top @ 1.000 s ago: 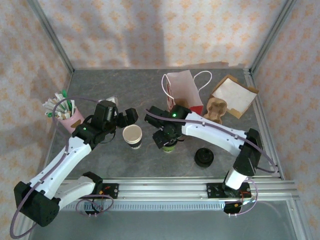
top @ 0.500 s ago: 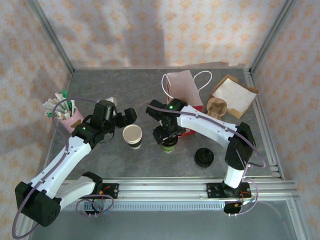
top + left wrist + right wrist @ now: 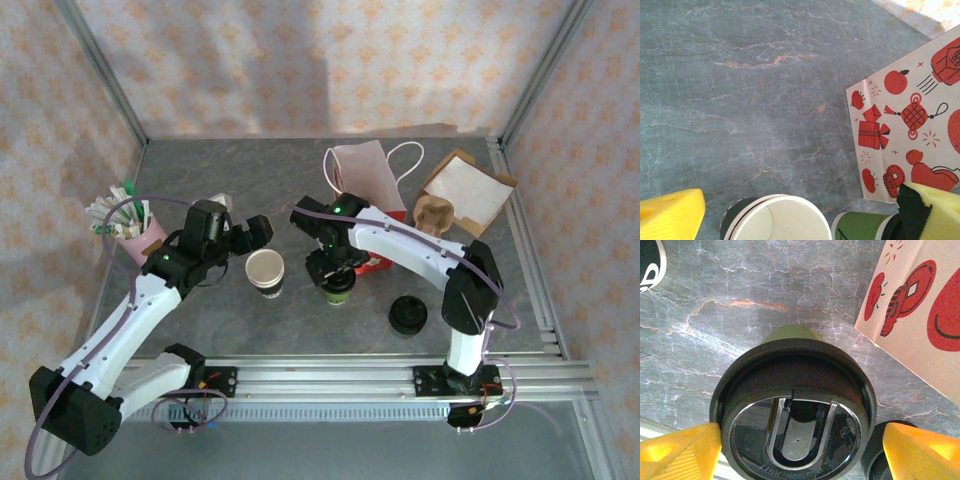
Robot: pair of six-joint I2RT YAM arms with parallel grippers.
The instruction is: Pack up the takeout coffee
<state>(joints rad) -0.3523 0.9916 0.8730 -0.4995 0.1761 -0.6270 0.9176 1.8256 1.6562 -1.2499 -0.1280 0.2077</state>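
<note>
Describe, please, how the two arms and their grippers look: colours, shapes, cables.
Both arms are alike. The left arm and the right arm have smooth white links joined by black joints. A thin mauve cable loops along each. A small green light glows on each. The left gripper and the right gripper are black; their fingers end in yellow wedge-shaped tips.

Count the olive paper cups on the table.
1: the lidded takeout coffee just right of the open cup, before the bag. None seems hidden.
</note>
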